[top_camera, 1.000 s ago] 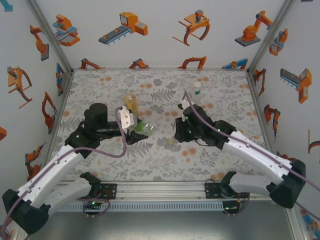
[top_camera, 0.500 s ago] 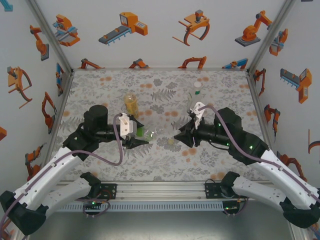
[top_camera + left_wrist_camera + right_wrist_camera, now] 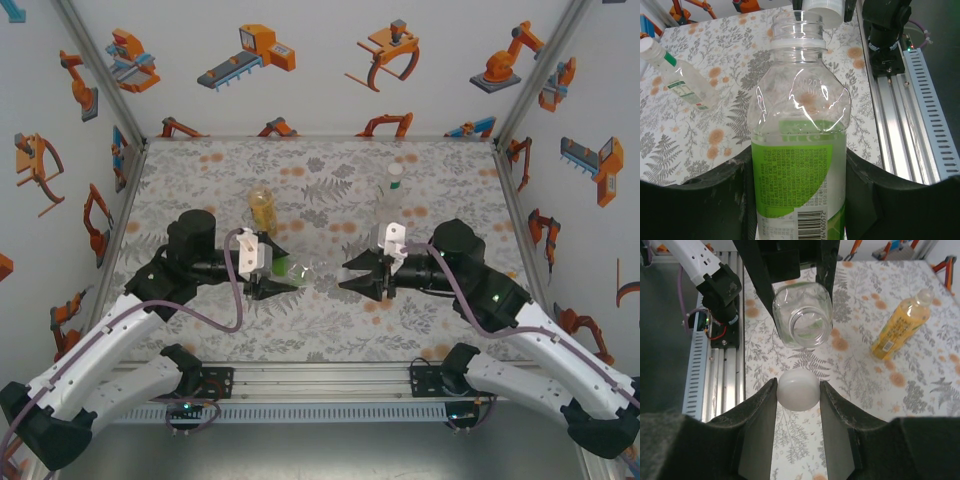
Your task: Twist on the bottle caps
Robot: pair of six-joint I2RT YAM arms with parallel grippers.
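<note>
Left tool (image 3: 284, 268): clenched on the open bottle (image 3: 799, 165), fingers pressing its green-labelled body from both sides. The bottle is held lying level above the floral surface (image 3: 330, 325), with the bare threaded neck pointing toward the right arm. The upper part is clear plastic; no cap sits on its mouth.

Right tool (image 3: 352, 278): grasping the white cap (image 3: 798, 389), pinched between its two dark fingers. The cap is in the air, not on the surface.

Cap and neck face each other near the middle of the surface. In the right wrist view the cap sits just short of the mouth, with a strip of floral print between them. In the left wrist view it lies a little off to one side of the rim.

A yellow bottle (image 3: 262, 208) stands upright behind the left tool. A capped clear bottle (image 3: 391, 203) stands upright behind the right tool.
</note>
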